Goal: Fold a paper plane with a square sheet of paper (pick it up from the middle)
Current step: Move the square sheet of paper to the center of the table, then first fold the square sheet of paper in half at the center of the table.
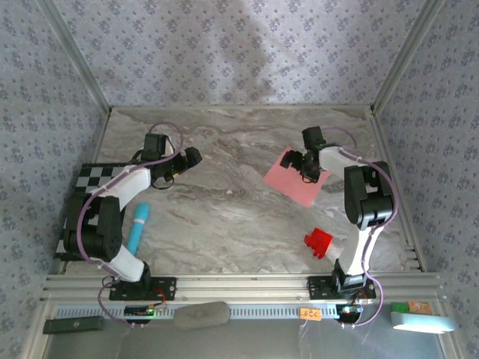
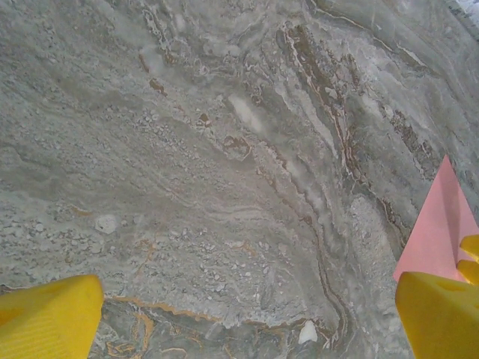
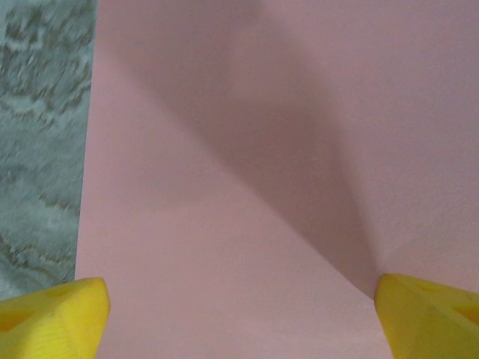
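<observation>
The square sheet of paper (image 1: 288,182) lies flat and not yet folded on the counter (image 1: 224,217), just beyond the red block (image 1: 318,241).
We see the right fingers (image 3: 52,318) spread wide, directly over the sheet's middle. The left fingers (image 2: 45,318), equally wide, hang well to the left of the block, over bare counter. We judge the right arm nearer; being square, the sheet has no long axis.

Marble table (image 2: 224,164), pink sheet (image 2: 443,224) at right
</observation>
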